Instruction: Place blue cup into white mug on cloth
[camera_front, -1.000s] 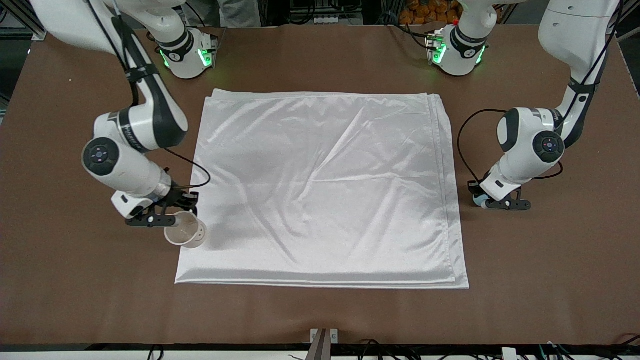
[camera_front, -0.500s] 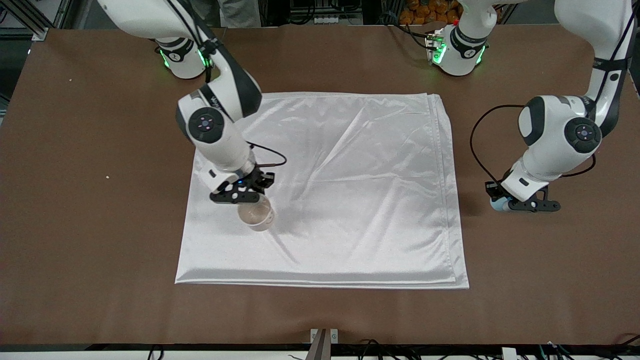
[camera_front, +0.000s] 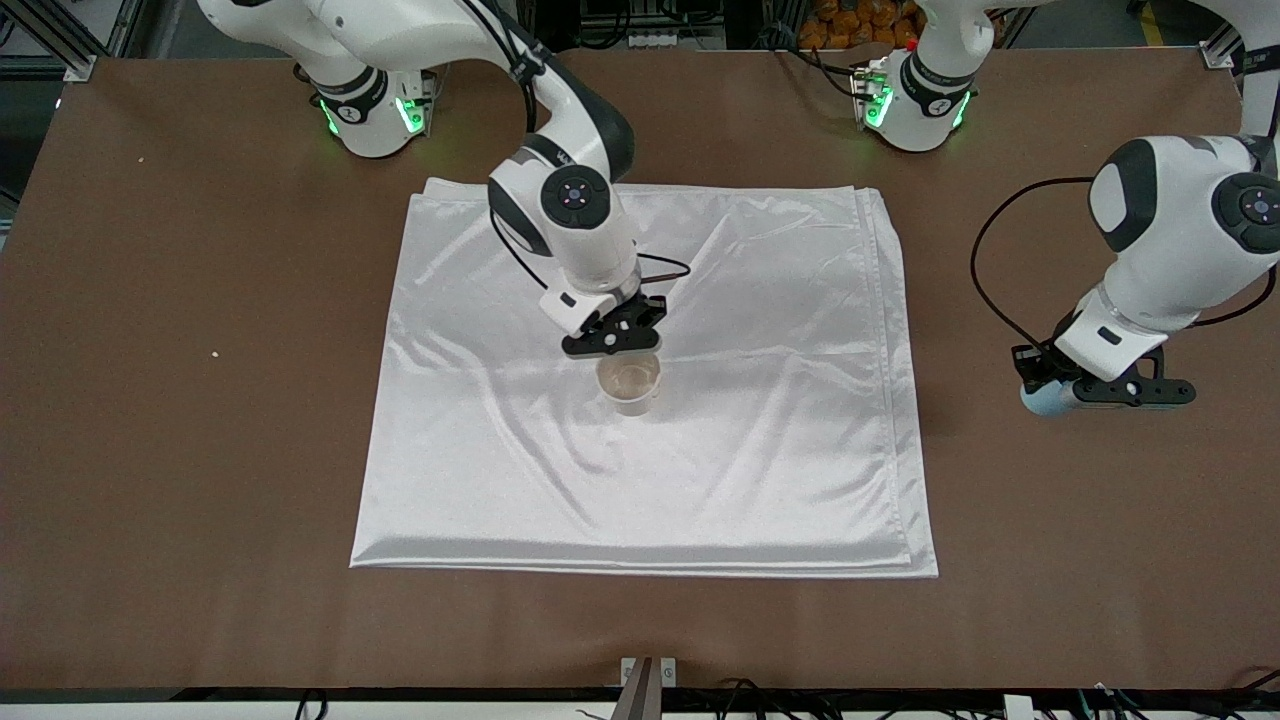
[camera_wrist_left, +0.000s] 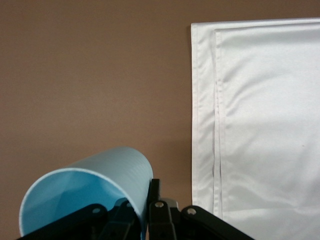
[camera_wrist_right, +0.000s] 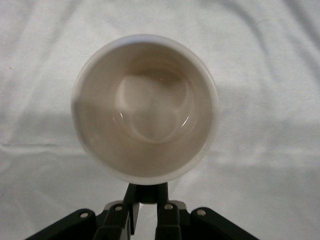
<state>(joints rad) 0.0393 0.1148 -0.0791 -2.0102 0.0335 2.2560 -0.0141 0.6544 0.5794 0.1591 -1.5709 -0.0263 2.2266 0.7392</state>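
Blue cup (camera_front: 1040, 398): one only, and you saw it clamped by its rim in the left gripper (camera_front: 1120, 392), which hung over bare brown table (camera_front: 200, 480) at the left arm's end, just beside the cloth's edge and clear of it. In the left wrist view the cup (camera_wrist_left: 95, 187) lay tilted on its side between the black fingers (camera_wrist_left: 125, 220), its brighter blue mouth turned toward the lens, with the brown surface and the layered hem of the cloth (camera_wrist_left: 260, 125) beneath it. White mug (camera_front: 629, 382): also one, mouth up, gripped by its black handle in the right gripper (camera_front: 615, 340), whose fingers were clenched on that handle. You had this gripper over the middle of the cloth (camera_front: 780, 470), but whether the mug touched the fabric, or how far above it the mug was, could not be told from the frames. The right wrist view looked straight down into the mug (camera_wrist_right: 145, 107), empty, its off-white rim round and whole, the handle (camera_wrist_right: 147, 192) pinched between the two fingers (camera_wrist_right: 120, 217) at the frame's lower edge. Cloth: one, a large shiny white rectangle folded in layers, spread flat with soft diagonal creases and centred between the two arm bases. Two arms in all, two grippers, each shut on one vessel; the two vessels stood well apart, the mug over the cloth and the cup off it. A few pale specks (camera_front: 215, 354) lay on the table toward the right arm's end.
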